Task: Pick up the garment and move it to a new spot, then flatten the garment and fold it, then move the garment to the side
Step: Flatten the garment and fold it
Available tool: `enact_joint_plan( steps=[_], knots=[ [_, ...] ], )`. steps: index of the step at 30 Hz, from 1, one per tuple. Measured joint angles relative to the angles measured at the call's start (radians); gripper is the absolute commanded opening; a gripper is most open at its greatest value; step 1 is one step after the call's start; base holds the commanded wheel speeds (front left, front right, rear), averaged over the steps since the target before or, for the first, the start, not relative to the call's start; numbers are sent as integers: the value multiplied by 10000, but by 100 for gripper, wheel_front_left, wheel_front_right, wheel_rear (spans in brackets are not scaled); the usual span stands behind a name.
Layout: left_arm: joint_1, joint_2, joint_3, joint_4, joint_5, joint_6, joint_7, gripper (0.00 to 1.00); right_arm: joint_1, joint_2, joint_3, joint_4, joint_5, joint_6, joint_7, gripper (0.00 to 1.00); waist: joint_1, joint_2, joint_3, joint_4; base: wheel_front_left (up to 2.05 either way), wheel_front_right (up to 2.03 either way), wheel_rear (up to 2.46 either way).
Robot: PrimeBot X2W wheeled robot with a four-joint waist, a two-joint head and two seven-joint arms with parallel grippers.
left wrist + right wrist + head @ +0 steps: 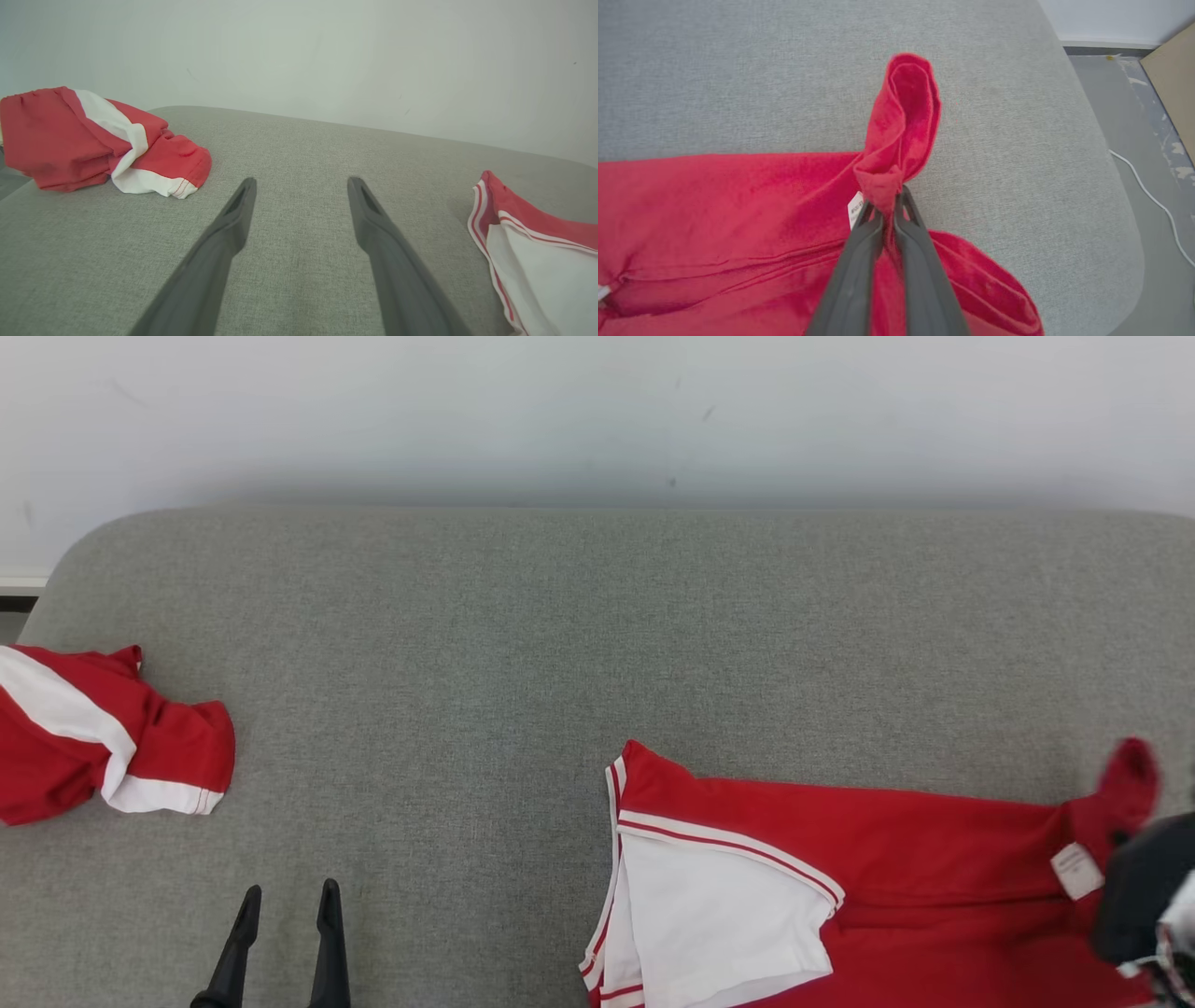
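Right jaws at four o'clock clamp the red-and-white fabric garment [887, 840] by a bunched edge; left jaws at seven o'clock stand apart over the grey upholstered worktop [467, 616].

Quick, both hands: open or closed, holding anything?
Left hand: open, holding nothing.
Right hand: closed, pinching a bunched corner of the red garment.

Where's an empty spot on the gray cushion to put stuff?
Bare: the middle of the cushion, between the crumpled garment at left and the spread garment at right, plus the back strip by the wall. Crowded: the front right.
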Motion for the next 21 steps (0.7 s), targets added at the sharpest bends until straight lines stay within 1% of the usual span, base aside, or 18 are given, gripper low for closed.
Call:
enact_joint_plan(
  steps=[1,2,6,10,15,21],
  knots=[
    [0,-4,-6,2,0,0,0,100,81,59,337,-199,159,2,148,0,0,0,-16,-1,0,0,0],
    [0,-4,-6,2,0,0,0,100,81,59,337,-199,159,2,148,0,0,0,-16,-1,0,0,0],
    [1,-10,-35,10,0,-2,0,100,135,259,1705,-901,573,2,435,0,0,0,-79,9,0,0,0],
    [3,-10,-84,46,0,-13,0,100,36,353,3058,-1101,922,2,443,0,0,1,-129,51,0,0,0],
    [6,8,-209,111,-10,-13,0,100,-478,529,4673,-727,1267,0,165,0,0,0,-196,177,0,0,0],
    [45,36,-278,188,-42,-13,0,100,-1007,903,5985,261,1570,0,-219,0,0,0,-286,374,0,0,0]
  ],
)
